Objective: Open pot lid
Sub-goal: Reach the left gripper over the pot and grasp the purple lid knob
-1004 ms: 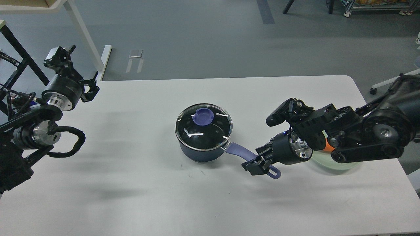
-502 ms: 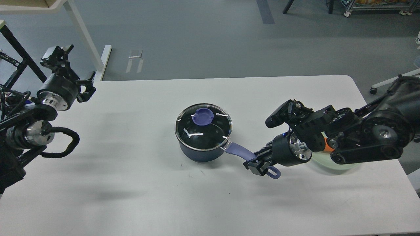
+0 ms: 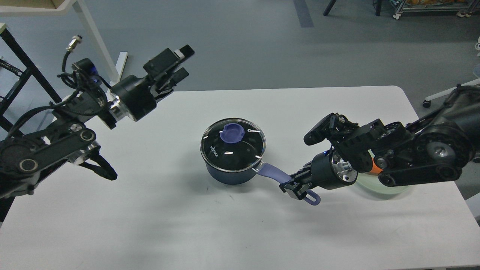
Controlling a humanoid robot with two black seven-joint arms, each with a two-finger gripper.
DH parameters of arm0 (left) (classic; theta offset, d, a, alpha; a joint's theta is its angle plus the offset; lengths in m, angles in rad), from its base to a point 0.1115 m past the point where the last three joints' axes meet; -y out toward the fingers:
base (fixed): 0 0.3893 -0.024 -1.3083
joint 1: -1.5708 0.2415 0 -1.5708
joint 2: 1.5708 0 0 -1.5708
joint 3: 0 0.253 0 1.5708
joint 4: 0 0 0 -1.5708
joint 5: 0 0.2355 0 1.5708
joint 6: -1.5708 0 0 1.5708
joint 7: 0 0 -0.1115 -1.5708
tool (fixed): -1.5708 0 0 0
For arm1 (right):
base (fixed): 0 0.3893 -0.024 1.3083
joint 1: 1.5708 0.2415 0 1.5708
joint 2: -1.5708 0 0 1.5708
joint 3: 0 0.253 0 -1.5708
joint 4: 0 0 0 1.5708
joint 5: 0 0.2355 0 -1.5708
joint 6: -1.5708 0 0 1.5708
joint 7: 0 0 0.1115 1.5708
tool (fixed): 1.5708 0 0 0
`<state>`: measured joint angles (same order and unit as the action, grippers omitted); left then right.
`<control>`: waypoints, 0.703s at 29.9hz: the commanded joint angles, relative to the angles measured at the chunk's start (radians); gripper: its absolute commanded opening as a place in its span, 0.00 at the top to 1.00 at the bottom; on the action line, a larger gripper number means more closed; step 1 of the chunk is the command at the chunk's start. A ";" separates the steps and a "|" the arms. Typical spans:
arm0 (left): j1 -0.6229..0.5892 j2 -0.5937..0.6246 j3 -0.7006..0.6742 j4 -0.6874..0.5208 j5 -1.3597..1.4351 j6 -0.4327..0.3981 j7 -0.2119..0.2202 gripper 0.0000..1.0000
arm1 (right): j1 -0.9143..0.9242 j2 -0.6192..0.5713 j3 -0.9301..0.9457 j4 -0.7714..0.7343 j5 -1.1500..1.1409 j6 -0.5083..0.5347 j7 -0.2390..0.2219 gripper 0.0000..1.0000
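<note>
Green plate [image 3: 382, 187] sits behind my right gripper [image 3: 296, 187], clamped on the pot [image 3: 230, 172] handle; left gripper [image 3: 174, 73] parted, empty, lid [image 3: 233, 139] on.

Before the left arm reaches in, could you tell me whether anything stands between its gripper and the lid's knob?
Nothing visible does: only bare table lies between the left gripper and the knob on the lid.

The right arm hides most of the pale green plate [image 3: 386, 189] and an orange object [image 3: 371, 167].
</note>
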<state>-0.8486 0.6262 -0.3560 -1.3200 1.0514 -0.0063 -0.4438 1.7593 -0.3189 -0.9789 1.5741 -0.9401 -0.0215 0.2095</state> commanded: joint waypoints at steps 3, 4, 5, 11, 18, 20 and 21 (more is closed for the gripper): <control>-0.050 -0.063 0.028 0.007 0.450 0.011 0.002 0.01 | 0.000 -0.002 0.000 0.000 0.003 0.000 0.001 0.79; -0.062 -0.074 0.050 0.015 0.529 0.012 0.002 0.01 | 0.000 0.000 0.000 0.000 0.004 0.000 0.001 0.79; -0.078 -0.089 0.080 0.022 0.597 0.012 0.002 0.01 | 0.000 0.000 0.000 0.000 0.004 0.000 0.001 0.79; -0.129 -0.155 0.212 0.116 0.780 0.074 0.010 0.01 | 0.003 0.003 0.000 0.000 0.003 0.002 0.002 0.79; -0.155 -0.187 0.284 0.214 0.785 0.080 0.080 0.01 | 0.003 0.000 0.000 0.000 0.001 0.002 0.002 0.79; -0.152 -0.189 0.299 0.214 0.782 0.089 0.079 0.01 | 0.003 0.001 0.000 0.000 0.001 0.002 0.002 0.79; -0.147 -0.189 0.307 0.214 0.783 0.100 0.079 0.01 | 0.003 0.001 0.000 0.000 0.001 0.002 0.002 0.79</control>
<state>-1.0014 0.4382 -0.0698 -1.1088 1.8359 0.0770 -0.3666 1.7627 -0.3183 -0.9787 1.5737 -0.9388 -0.0199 0.2122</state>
